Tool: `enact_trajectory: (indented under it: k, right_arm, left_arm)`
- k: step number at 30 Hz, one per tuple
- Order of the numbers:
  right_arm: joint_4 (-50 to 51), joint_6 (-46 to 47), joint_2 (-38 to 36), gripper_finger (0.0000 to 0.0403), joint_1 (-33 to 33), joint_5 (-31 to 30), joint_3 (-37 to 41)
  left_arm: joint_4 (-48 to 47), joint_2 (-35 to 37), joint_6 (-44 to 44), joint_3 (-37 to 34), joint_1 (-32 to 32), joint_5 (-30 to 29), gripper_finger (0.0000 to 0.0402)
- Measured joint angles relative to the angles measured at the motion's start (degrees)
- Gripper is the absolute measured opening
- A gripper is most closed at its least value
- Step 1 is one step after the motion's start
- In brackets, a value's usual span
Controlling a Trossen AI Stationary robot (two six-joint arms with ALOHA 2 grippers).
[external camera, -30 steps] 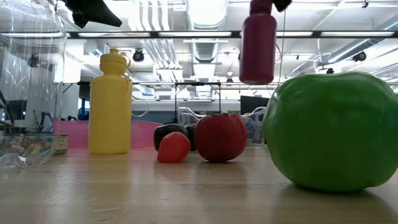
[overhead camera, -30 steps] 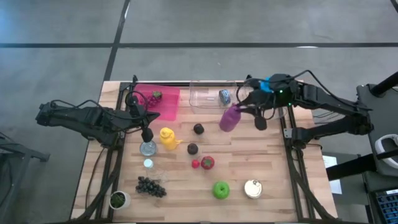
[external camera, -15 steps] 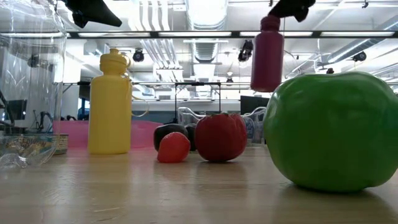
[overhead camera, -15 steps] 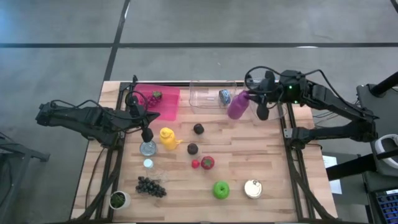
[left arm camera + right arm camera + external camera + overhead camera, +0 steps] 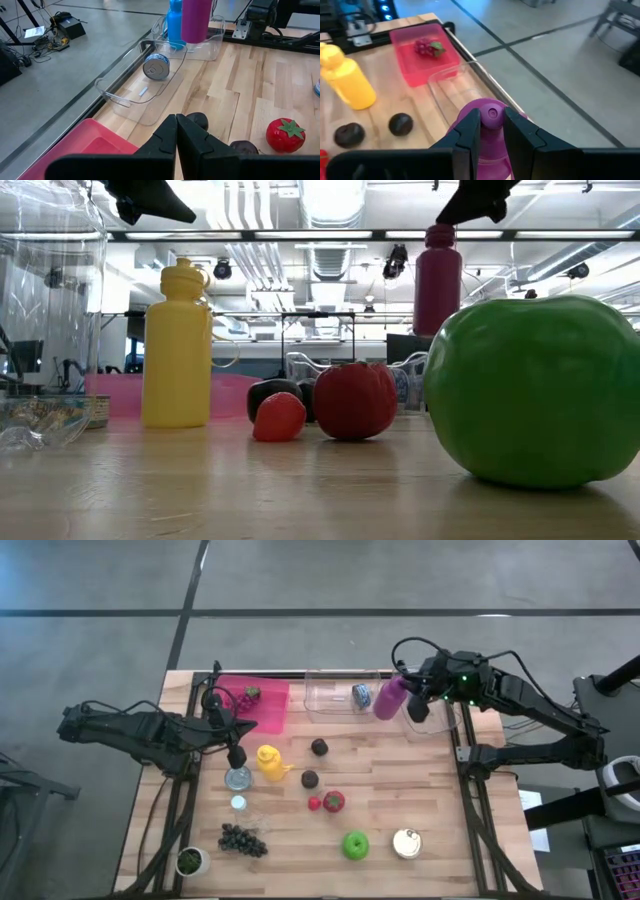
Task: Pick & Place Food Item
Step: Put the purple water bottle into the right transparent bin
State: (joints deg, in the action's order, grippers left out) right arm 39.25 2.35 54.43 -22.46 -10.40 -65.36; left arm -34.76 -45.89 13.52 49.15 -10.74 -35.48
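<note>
I have the right end effector (image 5: 491, 131) clamped around the neck of the purple plastic bottle (image 5: 389, 698), its two fingers narrow on either side of the cap. The bottle hangs clear of the wooden surface (image 5: 430, 800), over the right end of the clear plastic bin (image 5: 330, 698) at the surface's far edge. Everything else I place against that bin. Inside it lies a small blue-labelled tin can (image 5: 361, 694) on its side. Just beside the bin's left end sits the pink plastic tray (image 5: 270, 710), with a small bunch of dark red grapes (image 5: 250, 694) in it. On the near side of the bin, well apart from it, stands the yellow plastic bottle (image 5: 269, 761), with two dark round fruits (image 5: 319, 747) between it and the bin's middle. Farther still from the bin are the red tomato-like piece (image 5: 334, 801), the green apple (image 5: 355, 845) and a round tin (image 5: 406, 843).

My left end effector (image 5: 176, 131) hovers with its fingers pressed together and empty, near the yellow bottle, on the tray's near side.
</note>
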Motion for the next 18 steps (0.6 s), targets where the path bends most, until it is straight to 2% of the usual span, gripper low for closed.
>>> enact_trajectory:
  k: [18]
  right_arm:
    - [1.29,4.76,0.63,0.0068,-1.44,-16.15,0.37]
  left_arm:
    - [0.0,0.0,0.0,0.0,-0.04,-0.01,0.001]
